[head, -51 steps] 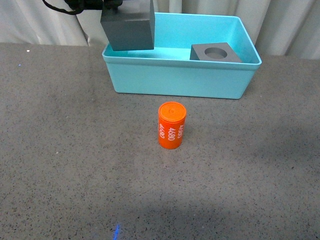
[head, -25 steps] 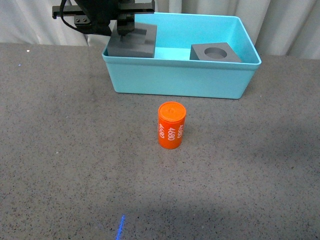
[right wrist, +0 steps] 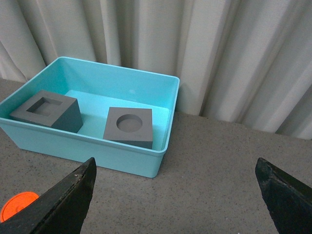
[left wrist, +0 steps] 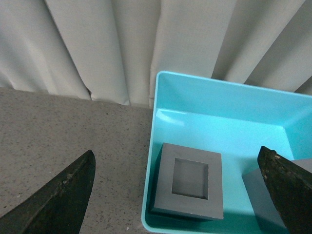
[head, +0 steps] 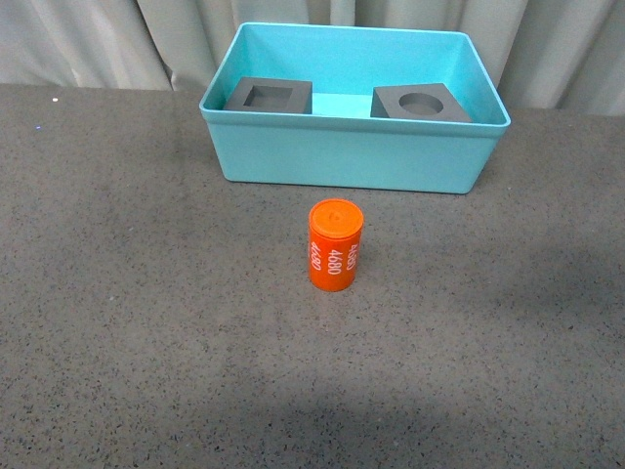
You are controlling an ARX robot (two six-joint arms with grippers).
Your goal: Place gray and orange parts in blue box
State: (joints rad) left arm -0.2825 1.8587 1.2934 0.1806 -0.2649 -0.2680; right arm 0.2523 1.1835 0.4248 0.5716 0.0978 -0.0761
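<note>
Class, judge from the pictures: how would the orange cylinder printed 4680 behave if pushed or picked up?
The upright orange plastic-looking cylinder is taller than it is wide, so a high push would probably tip it. Once on its side, it would likely roll. Its smooth curved wall may slip if squeezed off-centre.

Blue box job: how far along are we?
Done: the square-recess gray cube and the round-recess gray cube both sit inside the blue box. In hand: nothing; the left gripper and right gripper are open and empty. Left: the orange cylinder stands upright on the table in front of the box.
</note>
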